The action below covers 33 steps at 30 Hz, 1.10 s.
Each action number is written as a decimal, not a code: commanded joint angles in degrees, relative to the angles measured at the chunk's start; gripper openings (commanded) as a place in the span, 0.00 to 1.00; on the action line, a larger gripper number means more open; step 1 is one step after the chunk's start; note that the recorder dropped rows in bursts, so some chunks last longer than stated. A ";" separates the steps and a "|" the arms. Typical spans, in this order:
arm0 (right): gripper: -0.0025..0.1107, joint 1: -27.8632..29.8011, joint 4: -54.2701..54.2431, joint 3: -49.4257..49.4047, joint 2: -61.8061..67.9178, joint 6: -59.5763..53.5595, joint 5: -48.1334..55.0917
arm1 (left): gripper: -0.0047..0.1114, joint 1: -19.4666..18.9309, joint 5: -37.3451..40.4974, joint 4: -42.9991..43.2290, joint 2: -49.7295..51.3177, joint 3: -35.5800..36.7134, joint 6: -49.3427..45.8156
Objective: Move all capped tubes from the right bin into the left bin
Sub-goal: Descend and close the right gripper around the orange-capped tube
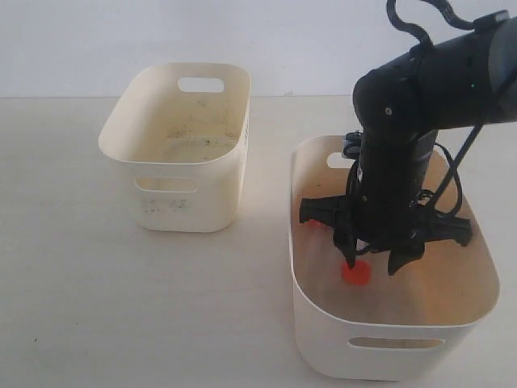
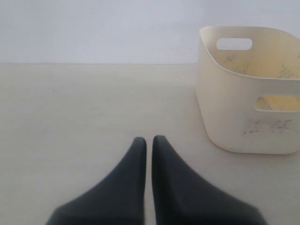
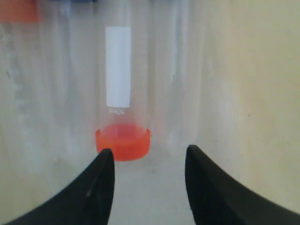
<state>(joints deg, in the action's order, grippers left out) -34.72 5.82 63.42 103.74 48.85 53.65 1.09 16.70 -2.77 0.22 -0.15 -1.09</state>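
**Item 1: R bin** (image 1: 323,323). Wider cream bin, approx 4 o'clock in ext. view. Plain floor. R arm reaches down into it.

**Item 2: L bin** (image 1: 186,202). Narrower cream bin w/ speckled walls, approx 10 o'clock, well apart from the R bin. No tube visible inside from this angle.

**Item 3: labelled tube** (image 3: 123,143). Clear, white label, orange-red cap. Lies on the R bin floor w/ cap end toward the R gripper. In ext. view only its cap shows.

**Item 4: other tubes.** A second orange-red cap (image 3: 18,11) and a blurred blue cap edge (image 3: 75,1) lie beyond it. Full count can't be told.

**Item 5: R gripper** (image 1: 374,265). Fingers apart, nothing held, low over the bin floor. The cap sits just ahead, nearer the 9 o'clock finger than the gap's centre.

**Item 6: L gripper** (image 2: 149,139). Fingers together, nothing between them, over bare table (image 2: 70,108) near the L bin.

**Step (judged):** approach for a pick, probably the first; no transfer seen done.

**Next move calls for:** nudge R gripper toward 9 o'clock to centre the tube, descend, close on it. Then lift clear of the bin wall and carry toward 10 o'clock. The round tube may roll if clipped off-centre.
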 commanded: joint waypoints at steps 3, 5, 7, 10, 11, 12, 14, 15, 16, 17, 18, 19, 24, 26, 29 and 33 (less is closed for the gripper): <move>0.43 0.28 0.22 -2.76 -0.36 -1.20 -6.09 | 0.08 0.13 0.22 -0.51 -0.22 0.15 0.12; 0.43 0.28 0.33 -2.76 -0.24 -1.93 -6.38 | 0.08 0.13 0.22 -0.51 -0.22 0.15 0.12; 0.43 0.28 0.32 -2.76 -0.24 -1.93 -7.24 | 0.08 0.13 0.22 -0.51 -0.22 0.15 0.12; 0.43 0.28 0.48 -2.76 -0.15 -2.70 -7.15 | 0.08 0.13 0.22 -0.51 -0.22 0.15 0.12; 0.43 0.28 0.61 -2.76 -0.03 -2.70 -7.16 | 0.08 0.13 0.22 -0.51 -0.22 0.15 0.12; 0.43 0.28 0.72 -2.76 0.42 -2.70 -7.58 | 0.08 0.13 0.22 -0.51 -0.22 0.15 0.12; 0.43 0.28 0.72 -2.76 1.59 -2.81 -8.44 | 0.08 0.13 0.22 -0.51 -0.22 0.15 0.12; 0.43 0.28 0.72 -2.76 2.19 -2.93 -8.44 | 0.08 0.13 0.22 -0.51 -0.22 0.15 0.12; 0.43 0.28 1.80 -2.76 2.72 -2.73 -8.44 | 0.08 0.13 0.22 -0.51 -0.22 0.15 0.12; 0.43 0.28 2.39 -2.76 2.80 -2.46 -9.13 | 0.08 0.13 0.22 -0.51 -0.22 0.15 0.12; 0.43 0.41 2.73 -2.76 2.95 -2.46 -10.32 | 0.08 0.13 0.22 -0.51 -0.22 0.15 0.12; 0.43 0.52 2.85 -2.76 2.95 -2.46 -10.86 | 0.08 0.13 0.22 -0.51 -0.22 0.15 0.12; 0.43 0.50 4.85 -2.76 2.95 -1.84 -11.81 | 0.08 0.13 0.22 -0.51 -0.22 0.15 0.12; 0.43 0.50 5.37 -2.76 3.36 -1.53 -11.68 | 0.08 0.13 0.22 -0.51 -0.22 0.15 0.12; 0.43 0.50 5.00 -2.76 4.39 -1.44 -11.03 | 0.08 0.13 0.22 -0.51 -0.22 0.15 0.12; 0.43 0.50 4.75 -2.76 5.03 -1.44 -10.45 | 0.08 0.13 0.22 -0.51 -0.22 0.15 0.12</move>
<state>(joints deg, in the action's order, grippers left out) -34.72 9.91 60.89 108.43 47.18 43.17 1.09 16.70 -2.77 0.22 -0.15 -1.09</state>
